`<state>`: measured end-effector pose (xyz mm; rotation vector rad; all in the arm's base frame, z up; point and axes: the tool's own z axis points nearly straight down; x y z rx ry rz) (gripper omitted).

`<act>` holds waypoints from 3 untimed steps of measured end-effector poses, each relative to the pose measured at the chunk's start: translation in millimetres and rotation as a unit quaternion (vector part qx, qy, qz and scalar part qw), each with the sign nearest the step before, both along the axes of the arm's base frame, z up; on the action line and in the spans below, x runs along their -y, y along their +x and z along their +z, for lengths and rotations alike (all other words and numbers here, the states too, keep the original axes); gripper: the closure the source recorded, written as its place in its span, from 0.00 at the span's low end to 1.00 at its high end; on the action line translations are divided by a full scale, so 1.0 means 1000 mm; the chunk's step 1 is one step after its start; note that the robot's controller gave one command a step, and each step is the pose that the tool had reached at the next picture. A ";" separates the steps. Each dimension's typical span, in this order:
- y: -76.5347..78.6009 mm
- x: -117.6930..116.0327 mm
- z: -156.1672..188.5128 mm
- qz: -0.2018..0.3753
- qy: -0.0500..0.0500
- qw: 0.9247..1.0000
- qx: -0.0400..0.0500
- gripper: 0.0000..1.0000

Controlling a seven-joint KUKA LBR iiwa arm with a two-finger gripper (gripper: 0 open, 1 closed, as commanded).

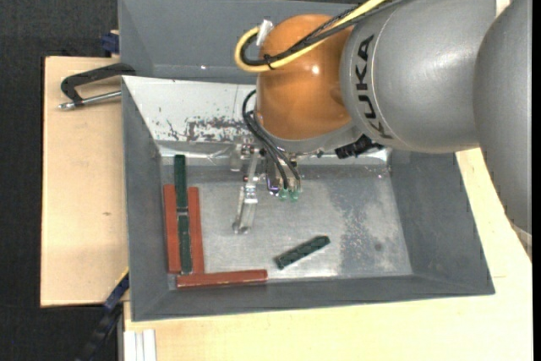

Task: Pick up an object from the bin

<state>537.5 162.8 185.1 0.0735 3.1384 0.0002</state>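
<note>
My gripper (265, 209) hangs below the orange wrist cover over the middle of the bin floor. Its fingers stand apart, open, with nothing between them. One silver finger (246, 205) reaches down to the floor on the left; the other is shorter and partly hidden under the wrist. A short dark green bar (302, 251) lies slanted on the floor, in front of the gripper and a little to its right, apart from the fingers.
Two long red bars lie along the left wall with a dark green strip (181, 197) between them. Another red bar (223, 276) lies along the front wall, meeting the first two at the front left corner.
</note>
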 end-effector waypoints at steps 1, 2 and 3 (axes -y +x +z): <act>0.002 0.027 -0.015 0.054 0.003 0.998 0.007 0.00; -0.003 0.075 -0.034 0.110 0.000 0.994 -0.006 0.00; -0.005 0.092 -0.026 0.133 -0.001 0.991 0.004 0.00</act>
